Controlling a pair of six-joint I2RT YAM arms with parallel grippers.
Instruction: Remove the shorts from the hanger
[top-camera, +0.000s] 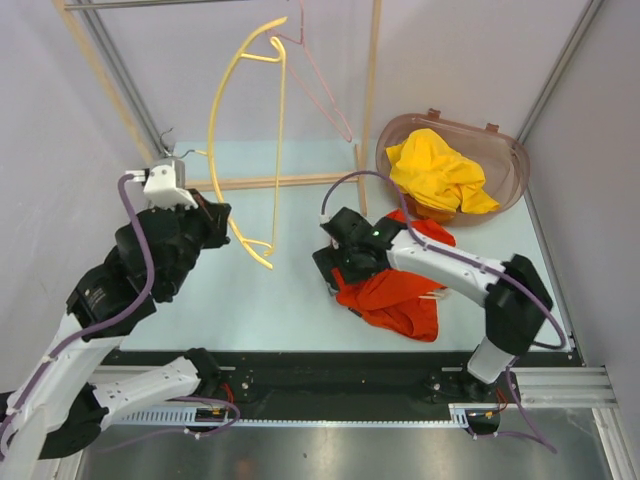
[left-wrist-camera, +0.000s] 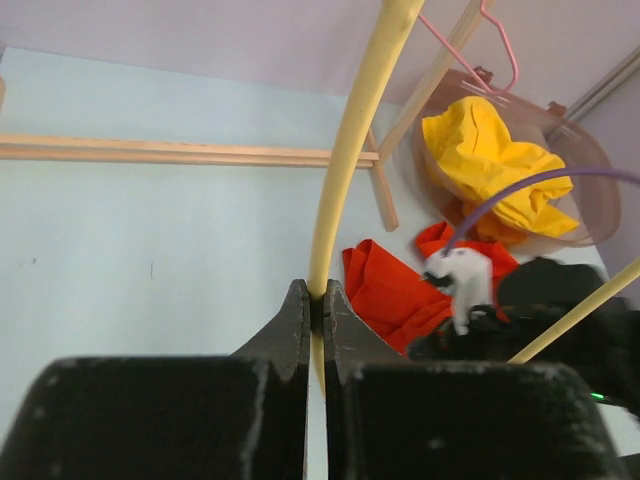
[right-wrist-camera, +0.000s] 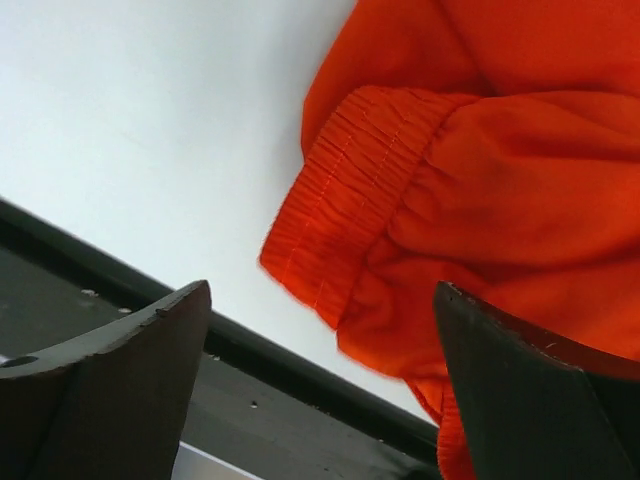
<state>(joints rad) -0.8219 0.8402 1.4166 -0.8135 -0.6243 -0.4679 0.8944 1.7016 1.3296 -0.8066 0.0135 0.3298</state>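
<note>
I find the orange-red shorts (top-camera: 395, 300) off the hanger, heaped on the surface (top-camera: 270, 300) close to its front edge, with the elastic waistband nearest the black rail. The yellow shorts (top-camera: 440, 175) sit in the brown basket (top-camera: 515, 160), far right. The right jaws are spread wide over the waistband, gripping nothing. The left jaws are clenched on the bare yellow hanger (top-camera: 214, 120), which I judge is to steady it. There is open room left of the heap.

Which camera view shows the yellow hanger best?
Top external: the whole curve of the yellow hanger shows there. Left wrist shows only a part of it, clamped in the left gripper. Right wrist shows none of it.
</note>
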